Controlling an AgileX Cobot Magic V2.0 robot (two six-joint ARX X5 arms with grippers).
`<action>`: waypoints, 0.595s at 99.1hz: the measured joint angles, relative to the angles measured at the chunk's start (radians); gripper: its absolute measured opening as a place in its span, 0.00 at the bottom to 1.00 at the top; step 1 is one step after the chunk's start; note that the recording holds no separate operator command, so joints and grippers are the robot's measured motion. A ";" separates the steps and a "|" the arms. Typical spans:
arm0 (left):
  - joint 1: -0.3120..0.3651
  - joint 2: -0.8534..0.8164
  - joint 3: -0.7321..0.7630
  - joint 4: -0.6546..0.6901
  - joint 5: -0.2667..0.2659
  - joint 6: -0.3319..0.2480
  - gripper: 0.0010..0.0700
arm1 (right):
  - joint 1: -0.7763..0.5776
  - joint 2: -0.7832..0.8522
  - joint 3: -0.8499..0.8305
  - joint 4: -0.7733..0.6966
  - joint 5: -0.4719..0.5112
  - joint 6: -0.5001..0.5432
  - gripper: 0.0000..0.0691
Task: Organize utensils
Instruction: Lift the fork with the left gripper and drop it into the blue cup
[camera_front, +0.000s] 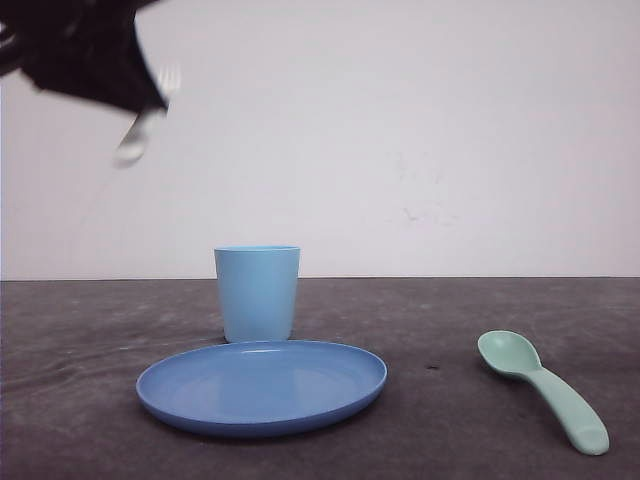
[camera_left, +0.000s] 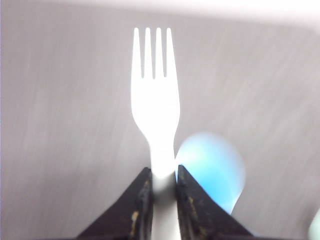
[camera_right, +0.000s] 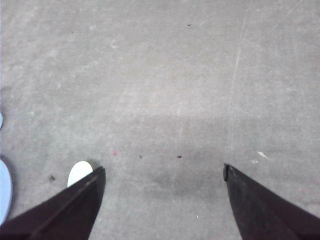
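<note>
My left gripper (camera_front: 148, 100) is high at the top left, well above the table and blurred by motion. It is shut on the handle of the white fork (camera_front: 133, 140). In the left wrist view the fork (camera_left: 155, 100) stands out straight from the shut left gripper (camera_left: 163, 182), tines away from it. The mint-green spoon (camera_front: 545, 388) lies on the dark table at the front right, bowl toward the middle. My right gripper (camera_right: 164, 170) hangs open over bare table with nothing between its fingers. The pale end of the spoon (camera_right: 79, 172) pokes out beside one finger.
A light blue cup (camera_front: 257, 290) stands upright at the middle of the table, just behind a blue round plate (camera_front: 262, 385). The cup (camera_left: 215, 170) shows as a blue blur behind the fork's handle. A sliver of the plate (camera_right: 4, 190) shows at the frame's edge.
</note>
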 joint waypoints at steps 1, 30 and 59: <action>0.000 0.000 0.000 0.012 -0.001 0.000 0.04 | 0.000 0.000 0.000 0.001 0.000 0.000 0.69; -0.058 0.154 0.000 0.319 -0.023 0.041 0.04 | 0.000 0.000 0.000 0.053 0.004 0.000 0.69; -0.117 0.354 0.000 0.484 -0.068 0.113 0.04 | 0.000 0.000 0.000 0.067 0.005 0.000 0.69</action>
